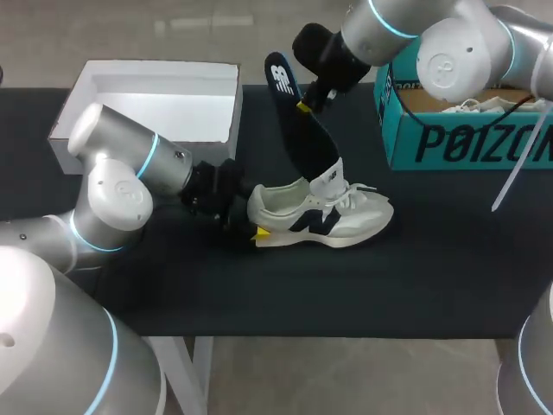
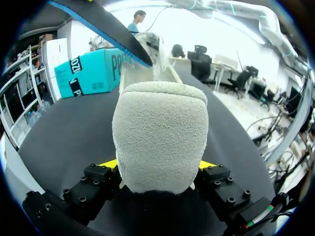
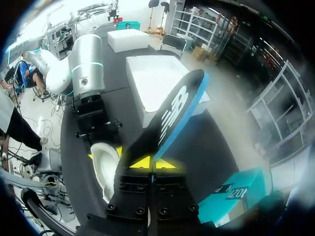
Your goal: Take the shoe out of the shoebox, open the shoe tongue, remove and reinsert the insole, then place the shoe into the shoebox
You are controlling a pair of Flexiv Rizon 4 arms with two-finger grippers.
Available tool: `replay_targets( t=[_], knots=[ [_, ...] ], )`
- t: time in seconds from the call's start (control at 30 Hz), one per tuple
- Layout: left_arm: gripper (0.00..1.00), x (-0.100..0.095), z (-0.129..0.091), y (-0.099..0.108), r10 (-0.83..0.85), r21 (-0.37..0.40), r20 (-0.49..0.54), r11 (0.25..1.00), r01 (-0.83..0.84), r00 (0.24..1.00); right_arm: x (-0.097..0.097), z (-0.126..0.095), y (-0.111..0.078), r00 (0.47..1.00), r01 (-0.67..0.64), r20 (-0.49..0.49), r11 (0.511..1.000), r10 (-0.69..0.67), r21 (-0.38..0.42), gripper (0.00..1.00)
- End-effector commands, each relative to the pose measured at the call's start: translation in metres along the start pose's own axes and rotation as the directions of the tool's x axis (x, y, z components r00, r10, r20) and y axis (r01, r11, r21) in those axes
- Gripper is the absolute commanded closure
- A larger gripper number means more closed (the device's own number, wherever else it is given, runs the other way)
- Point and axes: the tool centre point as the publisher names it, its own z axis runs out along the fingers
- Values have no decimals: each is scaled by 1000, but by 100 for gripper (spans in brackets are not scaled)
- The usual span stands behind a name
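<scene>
**Insole angled at the shoe's mouth**

Shoe [image 1: 324, 216] rests on its sole on the tabletop [image 1: 432, 259], long axis running across it — heel toward the left arm, toe toward the right. The left end effector [image 2: 157, 164] is clamped on the heel from both sides, pinning it. The right end effector [image 3: 152, 163] is pinched narrow on the insole [image 1: 302, 130], along its upper part. From there the insole slants steeply down, its lower end at the shoe's opening, just behind the raised tongue [image 1: 328, 177]. Whether it is coming out or going in cannot be told — either way, the move likely runs along the insole's own length while the left arm braces the heel.
</scene>
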Motion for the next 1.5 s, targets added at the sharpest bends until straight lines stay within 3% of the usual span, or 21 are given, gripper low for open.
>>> replay_targets(
  t=[0.03,0.4,0.53,0.63,0.8,1.03,1.17,1.5],
  knots=[
    [100,1,2,2,0,-1,2,1000,0,1000,1,-5,-1,1000,0,3,1000,0,1,100],
    [100,1,2,2,0,-1,2,1000,0,1000,1,-5,-1,1000,0,3,1000,0,1,100],
    [100,1,2,2,0,-1,2,1000,0,1000,-12,-24,23,996,-84,-13,984,83,-154,100],
    [100,1,2,2,0,-1,2,1000,0,1000,-16,-33,39,996,-89,-44,971,81,-222,100],
    [100,1,2,2,0,-1,2,1000,0,1000,-18,-41,60,992,-86,-112,956,56,-281,100],
    [100,1,2,2,0,-1,2,1000,0,1000,-10,-59,78,953,-161,-299,918,49,-361,100],
    [100,1,2,2,0,-1,2,1000,0,1000,-11,-67,83,939,-166,-341,919,36,-358,100],
    [100,1,2,2,0,-1,2,1000,0,1000,-13,-67,85,940,-166,-340,919,37,-358,100]
  ],
)
